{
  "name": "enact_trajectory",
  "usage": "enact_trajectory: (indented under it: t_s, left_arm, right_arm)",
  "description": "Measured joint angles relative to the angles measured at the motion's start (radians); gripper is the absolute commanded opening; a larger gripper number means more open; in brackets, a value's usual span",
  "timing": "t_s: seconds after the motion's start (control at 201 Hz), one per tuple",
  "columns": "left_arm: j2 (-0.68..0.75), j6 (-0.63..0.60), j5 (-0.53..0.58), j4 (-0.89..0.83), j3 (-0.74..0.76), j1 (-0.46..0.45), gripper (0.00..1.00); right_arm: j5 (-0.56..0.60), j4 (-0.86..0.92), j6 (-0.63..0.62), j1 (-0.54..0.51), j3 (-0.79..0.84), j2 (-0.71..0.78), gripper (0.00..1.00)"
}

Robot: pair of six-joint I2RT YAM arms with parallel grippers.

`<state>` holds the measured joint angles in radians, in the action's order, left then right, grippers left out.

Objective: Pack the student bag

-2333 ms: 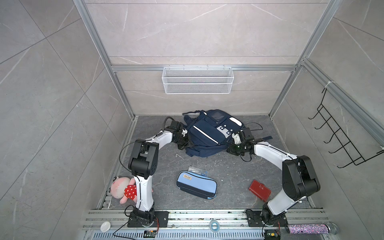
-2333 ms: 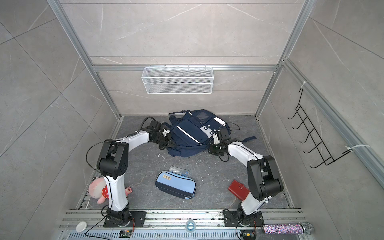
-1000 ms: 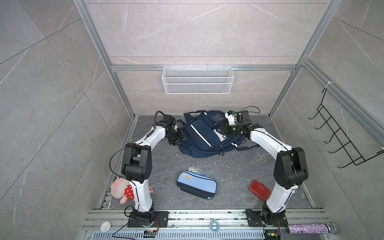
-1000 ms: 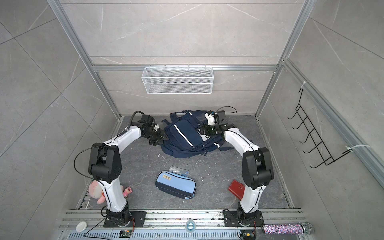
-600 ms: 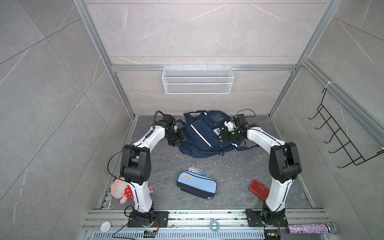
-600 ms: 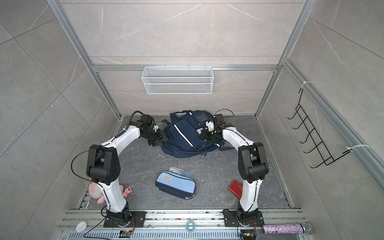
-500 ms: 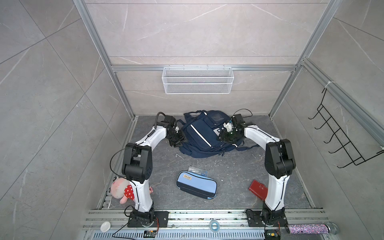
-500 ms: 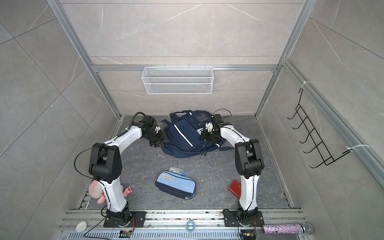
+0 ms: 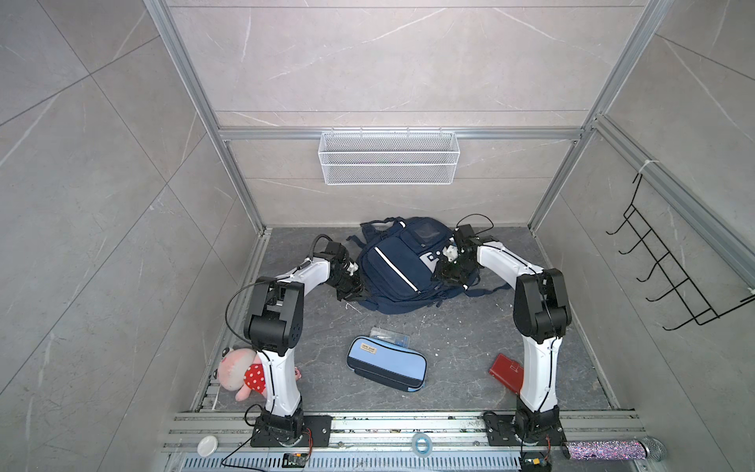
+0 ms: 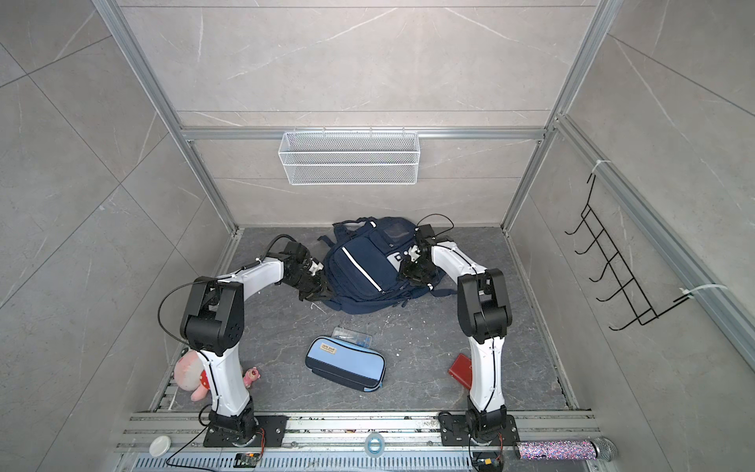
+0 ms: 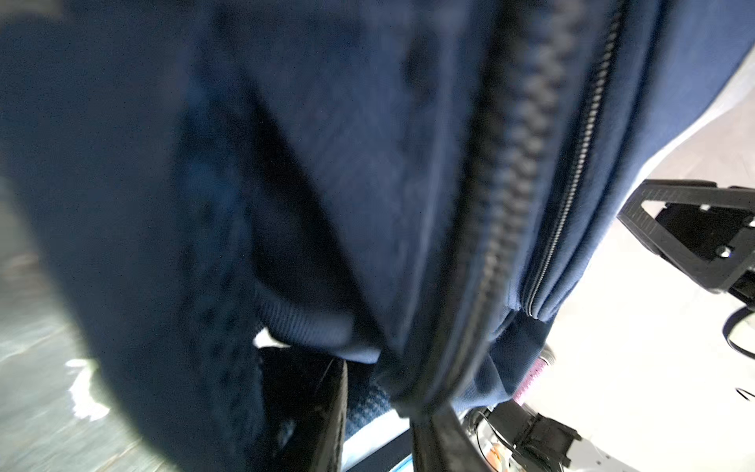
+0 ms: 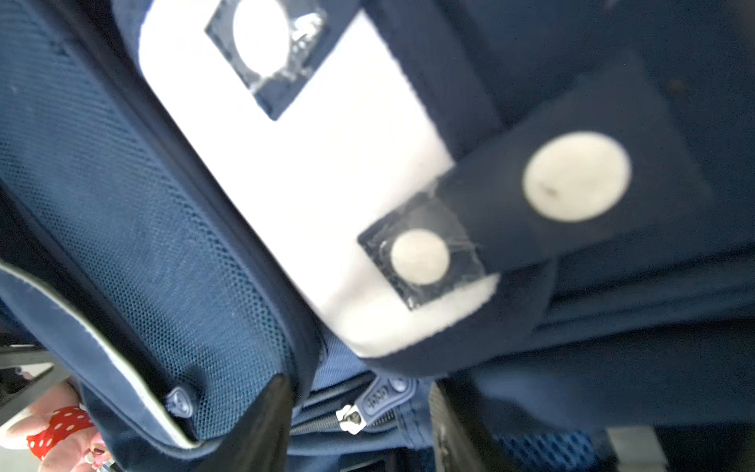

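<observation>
- One student bag [image 9: 392,269], navy, lies front-up on the grey floor [image 9: 449,339] at the back of the cell. It is near the rear wall and between the two arms (so in both top views).
- Handling, judged: the fabric is soft, slumped and creased, so the bag is probably light and near empty. It will likely fold and drag rather than lift as one piece. The firmer holds look to be the zip seams, the zip pulls and the straps.
- Left gripper [image 11: 380,392]: jaws part open, closing at the bag's side fabric beside a zip line [image 11: 510,184], with nothing pinched yet.
- Right gripper [image 12: 359,386]: jaws spread, straddling a small zip pull [image 12: 382,398] just below the white patch pocket [image 12: 310,196]. They are not seen pressing on it.
- Judged: once one side is pinned, the pull is the place to take hold. A pinch on loose cloth may slip.
- Outward: a light-blue pencil case [image 9: 386,363] lies mid-floor, well apart from the bag.
- A clear box [image 9: 390,333] sits just behind the case (touching or not, cannot tell).
- A red booklet [image 9: 506,372] lies by the right arm's base, and a plush toy [image 9: 239,370] behind the left arm.
</observation>
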<state>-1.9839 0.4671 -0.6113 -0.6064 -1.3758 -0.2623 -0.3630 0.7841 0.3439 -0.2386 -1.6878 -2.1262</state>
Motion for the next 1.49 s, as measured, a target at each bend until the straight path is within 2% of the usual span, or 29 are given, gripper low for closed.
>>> enact_trajectory:
  t_s: [0.144, 0.239, 0.324, 0.433, 0.697, 0.881, 0.961, 1.066, 1.18, 1.315, 1.389, 1.494]
  left_arm:
    - [-0.011, -0.004, -0.005, 0.006, 0.000, 0.000, 0.27]
    - [-0.013, -0.004, -0.010, 0.009, 0.000, 0.000, 0.26]
    - [-0.014, -0.003, -0.010, 0.010, 0.000, 0.000, 0.26]
    - [-0.014, 0.003, -0.010, 0.015, 0.002, 0.000, 0.26]
    - [-0.014, 0.019, -0.010, 0.031, 0.010, -0.002, 0.25]
    - [-0.014, 0.029, -0.009, 0.035, 0.014, -0.002, 0.24]
    - [-0.013, 0.031, -0.009, 0.040, 0.018, -0.002, 0.24]
    - [-0.013, 0.035, -0.008, 0.047, 0.022, -0.002, 0.20]
    - [-0.012, 0.036, -0.008, 0.052, 0.025, -0.002, 0.19]
    - [-0.012, 0.038, -0.009, 0.055, 0.028, -0.002, 0.14]
    - [-0.011, 0.042, -0.010, 0.058, 0.029, -0.002, 0.00]
    - [-0.010, 0.055, -0.018, 0.064, 0.032, -0.002, 0.00]
  right_arm:
    - [-0.035, 0.001, -0.026, 0.008, -0.009, -0.030, 0.63]
    - [-0.075, 0.011, -0.049, 0.018, -0.033, -0.056, 0.60]
    - [-0.100, 0.017, -0.061, 0.024, -0.040, -0.062, 0.54]
    - [-0.128, 0.010, -0.086, 0.027, -0.040, -0.064, 0.41]
    - [-0.163, 0.014, -0.133, 0.032, -0.046, -0.074, 0.32]
    - [-0.164, 0.029, -0.180, 0.032, -0.049, -0.074, 0.22]
    - [-0.162, 0.042, -0.204, 0.032, -0.052, -0.074, 0.13]
    - [-0.146, 0.059, -0.230, 0.030, -0.051, -0.074, 0.05]
    - [-0.134, 0.053, -0.237, 0.025, -0.042, -0.071, 0.00]
    - [-0.133, -0.002, -0.241, 0.024, 0.021, -0.028, 0.00]
    - [-0.147, -0.052, -0.249, 0.020, 0.082, 0.022, 0.00]
    - [-0.166, -0.119, -0.282, -0.008, 0.171, 0.108, 0.00]
